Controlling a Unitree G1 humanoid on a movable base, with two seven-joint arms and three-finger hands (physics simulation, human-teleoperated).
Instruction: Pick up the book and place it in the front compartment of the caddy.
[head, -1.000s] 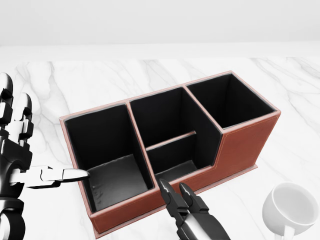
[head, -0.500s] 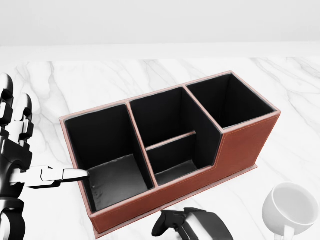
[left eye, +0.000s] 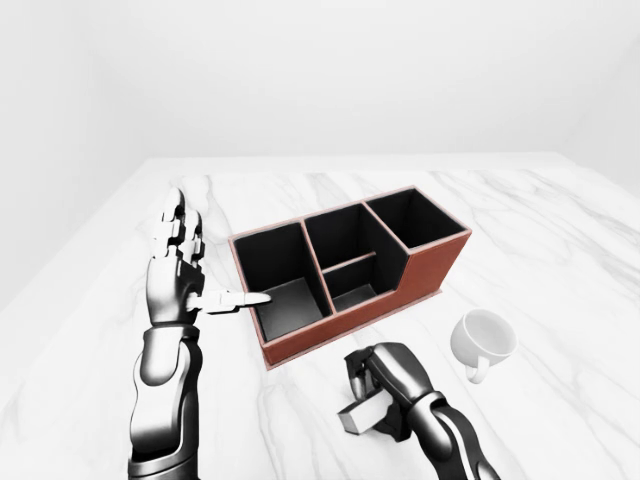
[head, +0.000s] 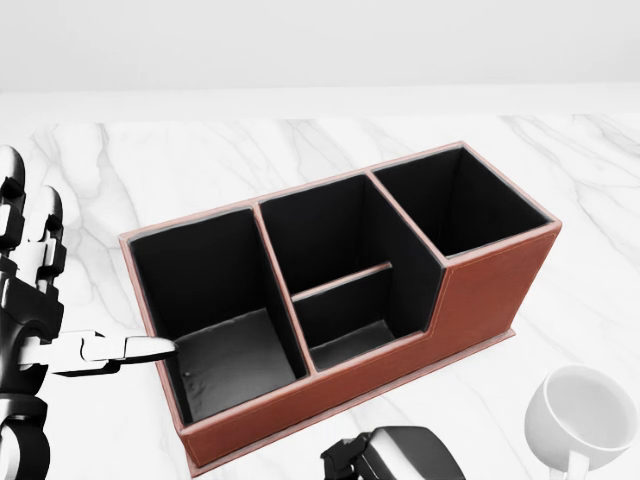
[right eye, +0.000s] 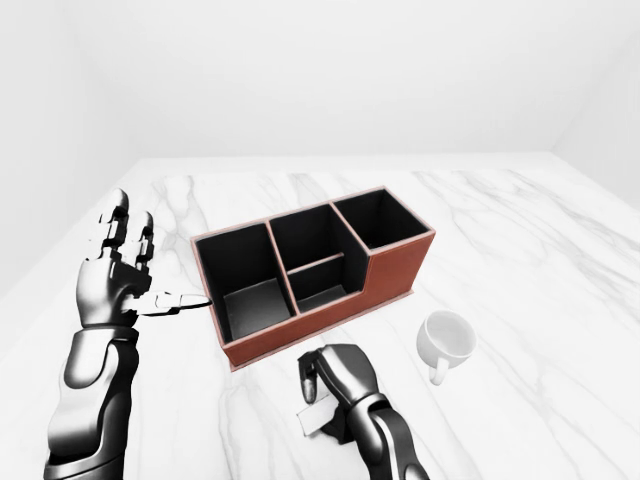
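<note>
The brown caddy (left eye: 425, 268) with black compartments stands on the marble table (left eye: 550, 220). Its low middle compartment (left eye: 352, 293) lies on the side toward the view's bottom. Below the caddy in the left-eye view, my right hand (left eye: 385, 385) is curled shut over a small grey book (left eye: 356, 420) that rests on the table. Only the book's lower edge shows under the fingers. My left hand (left eye: 205, 275) stands open and upright at the caddy's left end, its thumb (head: 140, 349) touching the left wall. In the head view only the top of the right hand (head: 400, 455) shows at the bottom edge.
A white mug (left eye: 483, 340) stands on the table to the right of my right hand, below the caddy's right end. Pale walls rise beyond the table's top edge.
My right hand's fingers, stretched up toward the caddy a second ago, have curled shut and the hand has dropped toward the head view's bottom edge. Left hand and caddy unchanged.
</note>
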